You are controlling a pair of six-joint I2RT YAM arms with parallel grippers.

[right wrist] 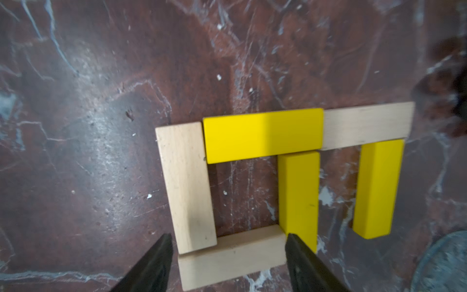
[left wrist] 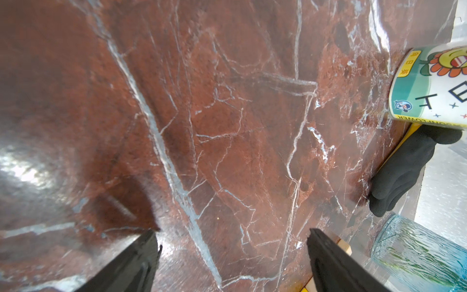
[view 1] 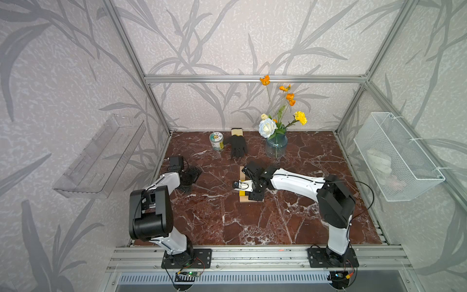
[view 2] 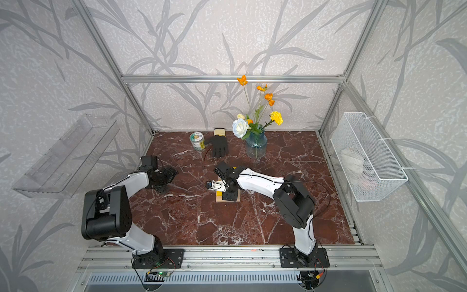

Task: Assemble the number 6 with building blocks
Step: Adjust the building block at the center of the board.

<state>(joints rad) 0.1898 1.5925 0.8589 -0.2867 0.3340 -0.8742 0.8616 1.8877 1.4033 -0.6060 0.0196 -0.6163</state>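
Blocks first: all six building blocks (right wrist: 262,135) lie flat on the marble bench (view 1: 227,222), and they already read as the number 6 (view 1: 242,193), sitting mid-bench under the right arm's wrist in both top views. The right wrist view shows the layout. A tan bar (right wrist: 187,187), a yellow bar (right wrist: 262,135), a second yellow bar (right wrist: 299,194) and another tan bar (right wrist: 232,257) close a square loop. A third tan bar (right wrist: 366,125) carries the long side onward, and a last yellow bar (right wrist: 379,187) turns off its far end as the top stroke. The right end effector (right wrist: 228,237) hangs low with its jaws spread to either side of that closing tan bar, gripping nothing. One finger shows a sliver of marble beside the bar's end, while the other sits hard up against the yellow bar's tip. That straddle suggests this bar went in lengthwise to shut the loop. The left end effector (left wrist: 232,252) is parked wide open over bare marble near the left edge, well apart from the digit and likely keeping out of the way. The can (view 1: 216,141), black glove (view 1: 237,145) and flower vase (view 1: 275,146) stand along the back, clear of the work. A straight lift looks wise, since any sideways drift could nudge the corner joints.
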